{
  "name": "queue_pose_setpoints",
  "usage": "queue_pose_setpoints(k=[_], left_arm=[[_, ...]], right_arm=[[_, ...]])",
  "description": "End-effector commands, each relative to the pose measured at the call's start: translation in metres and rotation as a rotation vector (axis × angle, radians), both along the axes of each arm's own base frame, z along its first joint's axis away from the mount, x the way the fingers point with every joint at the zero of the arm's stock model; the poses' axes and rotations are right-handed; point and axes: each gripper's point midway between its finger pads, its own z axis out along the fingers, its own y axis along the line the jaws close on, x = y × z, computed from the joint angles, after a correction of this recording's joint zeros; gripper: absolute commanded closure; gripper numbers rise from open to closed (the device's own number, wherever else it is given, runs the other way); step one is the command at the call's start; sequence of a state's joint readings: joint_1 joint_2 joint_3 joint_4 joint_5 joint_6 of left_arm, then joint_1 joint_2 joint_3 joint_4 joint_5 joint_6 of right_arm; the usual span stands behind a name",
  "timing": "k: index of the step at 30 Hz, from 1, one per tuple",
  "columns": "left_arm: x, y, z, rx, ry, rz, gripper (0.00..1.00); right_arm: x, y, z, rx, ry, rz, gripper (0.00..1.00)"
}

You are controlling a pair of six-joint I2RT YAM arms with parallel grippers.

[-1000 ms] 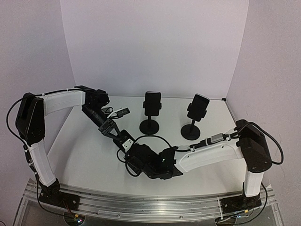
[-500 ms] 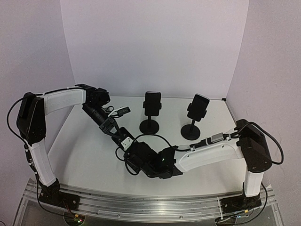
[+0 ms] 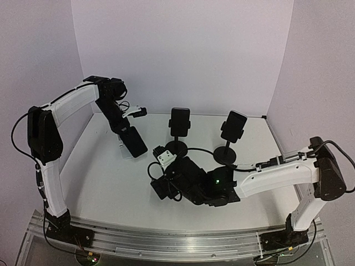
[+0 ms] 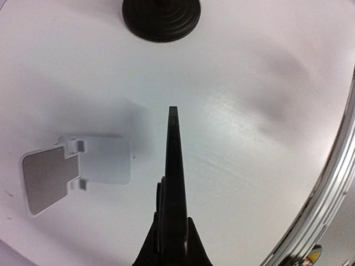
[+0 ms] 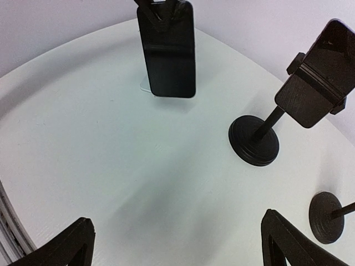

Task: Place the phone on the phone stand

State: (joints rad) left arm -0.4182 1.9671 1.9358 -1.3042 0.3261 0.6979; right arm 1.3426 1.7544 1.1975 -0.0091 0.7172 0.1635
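the left gripper is shut tight on one end of the black phone. its wrist camera sees the phone edge-on, sticking straight out from the fingers. the right wrist view shows the phone hanging face-out from those fingers, roughly upright and, as far as i can tell, clear of the table. just beside it lies the white folding phone stand, with its grey-padded plate turned away from the phone. phone and stand look close but apart.

the right gripper has its fingers spread wide with nothing between them. it sits well above the table, facing the held phone. further back, two black pedestal stands each carry a phone already.

i'd judge the step in hand to be the carry, with the phone lifted and brought near the white stand but not yet set down. the next move calls for lining the phone's lower edge with the stand's lip, easing it down to lean on the pad, then releasing gently, since a light stand may slide.
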Motion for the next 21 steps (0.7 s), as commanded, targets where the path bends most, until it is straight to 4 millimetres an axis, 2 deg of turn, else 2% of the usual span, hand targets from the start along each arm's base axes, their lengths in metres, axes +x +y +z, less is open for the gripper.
queue_pose_setpoints(k=[1, 8, 14, 21], left_arm=[[0.005, 0.037, 0.02, 0.2, -0.109, -0.093, 1.0], [0.036, 0.052, 0.038, 0.301, -0.242, -0.105, 1.0], [0.044, 0.071, 0.028, 0.371, -0.237, -0.117, 1.0], [0.063, 0.061, 0.024, 0.33, -0.245, -0.116, 1.0]], right_arm=[[-0.01, -0.01, 0.003, 0.034, 0.056, 0.007, 0.02], [-0.012, -0.01, -0.004, 0.022, 0.07, 0.012, 0.02], [-0.011, -0.008, -0.012, -0.003, 0.07, 0.015, 0.02], [-0.011, -0.005, -0.016, -0.008, 0.075, 0.018, 0.02]])
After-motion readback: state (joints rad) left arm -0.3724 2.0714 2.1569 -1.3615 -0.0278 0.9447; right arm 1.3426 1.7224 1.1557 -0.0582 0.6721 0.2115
